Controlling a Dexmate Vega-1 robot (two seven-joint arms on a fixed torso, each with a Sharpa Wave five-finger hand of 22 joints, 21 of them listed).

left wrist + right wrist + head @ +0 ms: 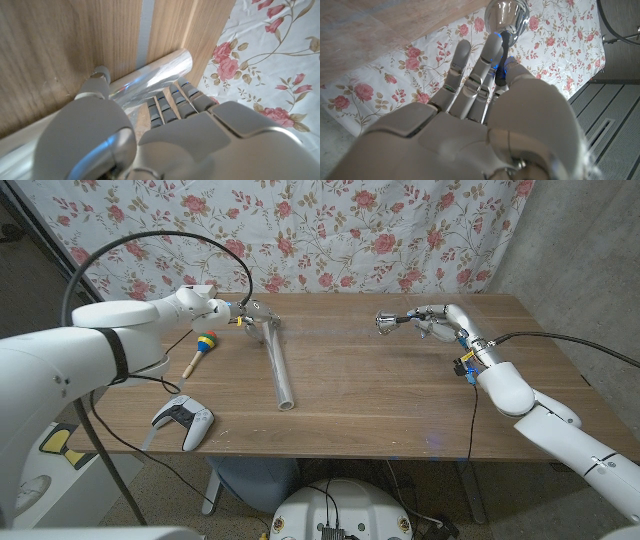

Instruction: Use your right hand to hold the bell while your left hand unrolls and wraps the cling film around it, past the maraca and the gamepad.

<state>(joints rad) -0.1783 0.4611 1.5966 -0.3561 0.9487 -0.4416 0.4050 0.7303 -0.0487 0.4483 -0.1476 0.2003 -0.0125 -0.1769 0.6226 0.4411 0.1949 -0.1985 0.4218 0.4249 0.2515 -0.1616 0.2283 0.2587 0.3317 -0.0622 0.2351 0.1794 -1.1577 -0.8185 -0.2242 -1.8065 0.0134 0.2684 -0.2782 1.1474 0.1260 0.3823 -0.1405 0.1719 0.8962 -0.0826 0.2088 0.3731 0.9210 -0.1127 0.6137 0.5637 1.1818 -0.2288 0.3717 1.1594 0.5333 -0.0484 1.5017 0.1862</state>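
Bell [387, 322] pinched in right hand [432, 324] above table; left hand [243, 313] grips cling film roll [278, 365] end.

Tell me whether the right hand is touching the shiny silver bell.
Touching. In the right wrist view the right hand pinches the shiny silver bell's dark handle between its fingertips; the head view shows the bell held above the table.

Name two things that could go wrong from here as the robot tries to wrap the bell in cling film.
1. The right hand holds the bell by its thin handle, off the table; a tug from the film could twist it loose.
2. The left hand grips only the far end of the long cling film roll, with the maraca and gamepad close by; swinging the roll might knock them.
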